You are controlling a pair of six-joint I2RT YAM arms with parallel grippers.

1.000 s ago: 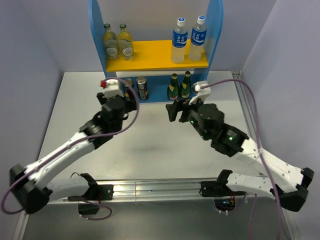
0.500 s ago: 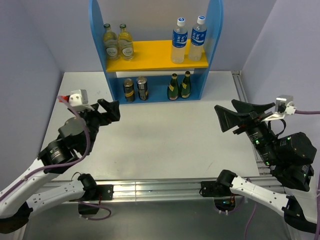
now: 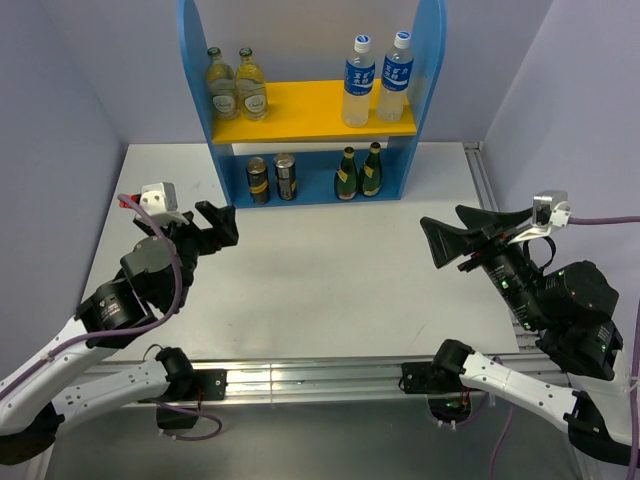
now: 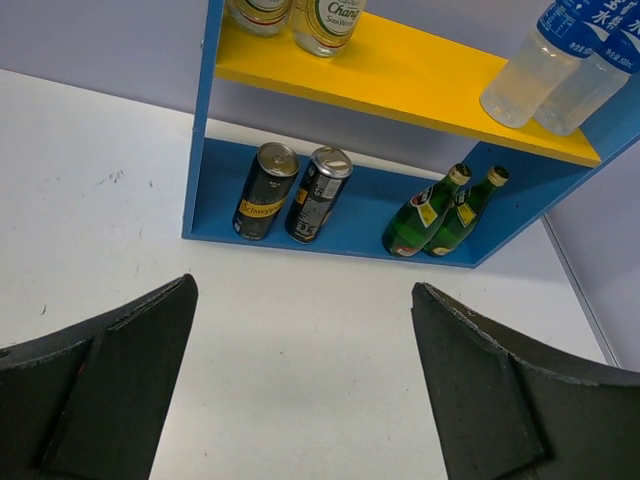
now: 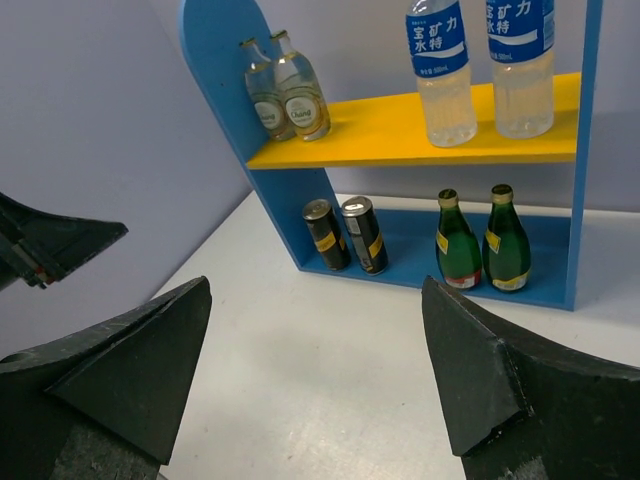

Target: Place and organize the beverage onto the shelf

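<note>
Well ahead, shelf (image 3: 310,118) stands apart from left fingers (image 3: 217,222), right fingers (image 3: 448,240); both spread.

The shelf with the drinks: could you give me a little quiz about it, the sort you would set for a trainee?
1. What stands at the right end of the shelf's yellow upper board?
A. two water bottles with blue labels
B. two cans
C. two green bottles
2. True or false: on the lower level, the two cans stand to the left of the two green bottles, seen from the front.
3. How many drinks does the shelf hold in all?

Key: 1 A; 2 true; 3 eight.
</note>
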